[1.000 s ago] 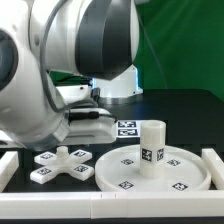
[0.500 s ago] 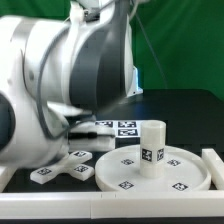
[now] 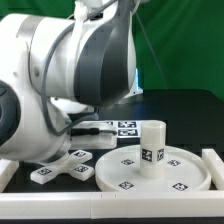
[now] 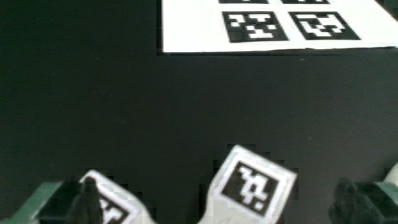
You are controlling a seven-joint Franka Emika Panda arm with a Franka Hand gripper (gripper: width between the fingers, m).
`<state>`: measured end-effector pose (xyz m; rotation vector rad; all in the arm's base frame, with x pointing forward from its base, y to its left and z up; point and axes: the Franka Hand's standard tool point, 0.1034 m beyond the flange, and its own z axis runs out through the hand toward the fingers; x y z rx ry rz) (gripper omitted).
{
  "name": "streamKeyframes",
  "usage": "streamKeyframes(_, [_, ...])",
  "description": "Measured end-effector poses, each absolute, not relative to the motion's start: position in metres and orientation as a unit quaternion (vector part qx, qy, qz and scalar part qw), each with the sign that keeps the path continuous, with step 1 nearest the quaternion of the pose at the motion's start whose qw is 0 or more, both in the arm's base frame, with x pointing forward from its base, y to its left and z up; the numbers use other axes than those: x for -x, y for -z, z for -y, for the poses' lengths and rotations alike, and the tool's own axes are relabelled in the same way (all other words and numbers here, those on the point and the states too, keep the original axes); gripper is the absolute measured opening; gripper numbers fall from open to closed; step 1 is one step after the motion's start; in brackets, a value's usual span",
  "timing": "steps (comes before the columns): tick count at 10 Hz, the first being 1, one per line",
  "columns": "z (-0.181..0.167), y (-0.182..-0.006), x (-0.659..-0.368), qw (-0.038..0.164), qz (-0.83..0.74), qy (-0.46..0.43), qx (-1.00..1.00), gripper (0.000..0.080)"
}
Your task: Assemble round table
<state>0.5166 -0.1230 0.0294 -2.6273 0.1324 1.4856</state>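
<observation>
Lower right of the frame, the large rimmed white plastic disc (image 3: pixel 152 180) carries the short white cylindrical leg (image 3: pixel 152 143) upright. Lower left lies the white four-armed cross-shaped base (image 3: pixel 76 166), under spread, empty jaws. Probably grasping it comes first: next, descend and pinch one arm.

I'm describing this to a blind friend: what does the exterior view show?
A big white and grey robot arm fills the exterior view's left, leaning over a black table. Beside it a short cylindrical leg stands upright on a large round disc, and a cross-shaped base lies partly hidden behind the arm.
</observation>
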Motion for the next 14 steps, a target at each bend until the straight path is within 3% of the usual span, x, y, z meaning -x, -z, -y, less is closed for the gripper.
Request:
streamKeyframes(10, [0.127,-0.034,-0.523,0.059,-0.05,-0.473,0.878,0.0648])
streamKeyframes(14, [0.128,-0.024,-0.517,0.055,-0.061,-0.484,0.871,0.0648])
